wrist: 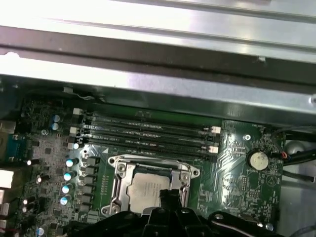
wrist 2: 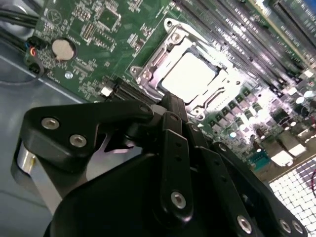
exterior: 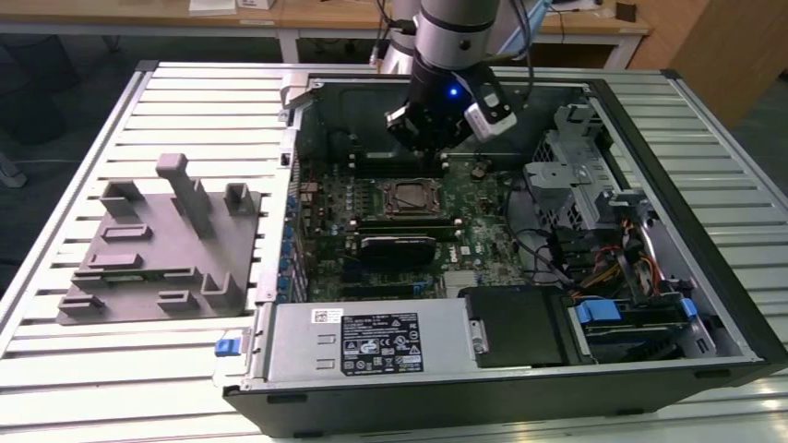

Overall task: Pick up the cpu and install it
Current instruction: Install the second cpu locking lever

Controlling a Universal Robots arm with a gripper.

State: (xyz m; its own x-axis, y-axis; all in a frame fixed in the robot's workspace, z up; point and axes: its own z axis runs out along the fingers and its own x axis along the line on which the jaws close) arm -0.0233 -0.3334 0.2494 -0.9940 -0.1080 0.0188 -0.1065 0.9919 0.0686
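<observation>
Gripper (exterior: 425, 148) poised inside the open computer case (exterior: 689, 277), above the motherboard (exterior: 486, 208). The cpu (wrist: 148, 190) lies seated in the socket (wrist: 118, 185) just beneath and ahead of the fingertips, apart from them. The fingers are closed.

Exterior view evenly lit, sharp. Wrist views softer; glare whitens cpu (wrist 2: 190, 76), case wall (wrist: 163, 29).

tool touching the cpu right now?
No. In both wrist views the tool overlaps the edge of the cpu in its socket; the exterior view shows a gap between them.
</observation>
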